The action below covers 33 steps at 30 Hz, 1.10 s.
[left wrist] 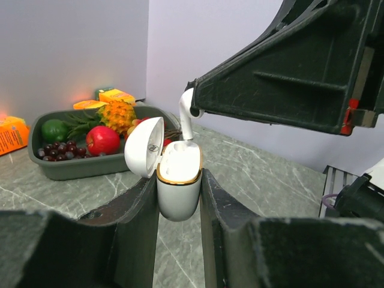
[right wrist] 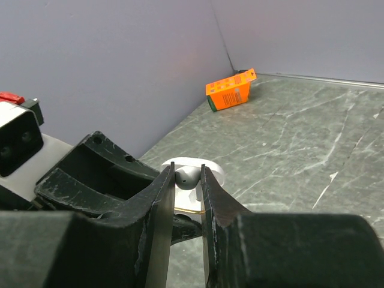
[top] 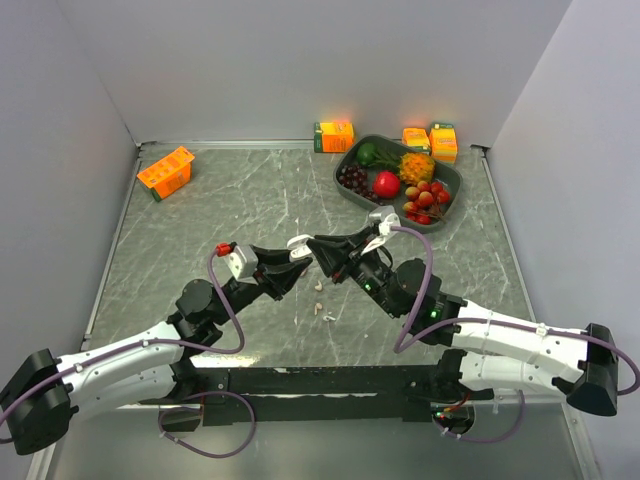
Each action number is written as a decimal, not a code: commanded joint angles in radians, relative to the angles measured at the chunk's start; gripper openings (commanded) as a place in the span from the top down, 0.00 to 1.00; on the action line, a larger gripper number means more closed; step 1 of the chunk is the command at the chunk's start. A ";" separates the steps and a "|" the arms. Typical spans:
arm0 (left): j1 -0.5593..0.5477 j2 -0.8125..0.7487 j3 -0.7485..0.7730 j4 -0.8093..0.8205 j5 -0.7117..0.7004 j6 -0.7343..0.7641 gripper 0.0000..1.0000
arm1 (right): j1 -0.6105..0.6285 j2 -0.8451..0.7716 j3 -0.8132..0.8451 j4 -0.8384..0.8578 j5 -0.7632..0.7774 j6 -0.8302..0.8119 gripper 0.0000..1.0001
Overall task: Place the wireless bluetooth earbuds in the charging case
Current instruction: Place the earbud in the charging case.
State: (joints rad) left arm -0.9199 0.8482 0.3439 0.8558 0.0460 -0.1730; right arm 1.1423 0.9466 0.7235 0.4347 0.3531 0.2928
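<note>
An orange carton lies at the far left of the surface. The left hand is closed on a white case, holding it upright by its sides with the lid tipped open. Below it, loose earbuds lie on the surface. Just above the case's open top hangs a white earbud, stem down and pinched at its head by the nearly closed right hand. A fruit tray sits far right.

Grey, white-veined marble table across the middle of the frame, boxed in by plain pale lilac walls at top, left and right; soft, even light.
</note>
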 commanded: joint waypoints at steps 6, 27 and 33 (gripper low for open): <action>0.001 0.000 0.029 0.063 0.022 -0.063 0.99 | 0.020 0.015 -0.018 0.091 0.070 -0.044 1.00; 0.001 0.026 0.050 0.084 0.023 -0.160 0.99 | 0.042 0.003 -0.047 0.121 0.106 -0.073 1.00; 0.001 0.023 0.049 0.081 0.018 -0.157 0.99 | 0.043 -0.005 -0.062 0.111 0.106 -0.066 1.00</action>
State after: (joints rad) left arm -0.9199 0.8761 0.3489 0.8703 0.0563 -0.3134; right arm 1.1748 0.9600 0.6731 0.5175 0.4492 0.2337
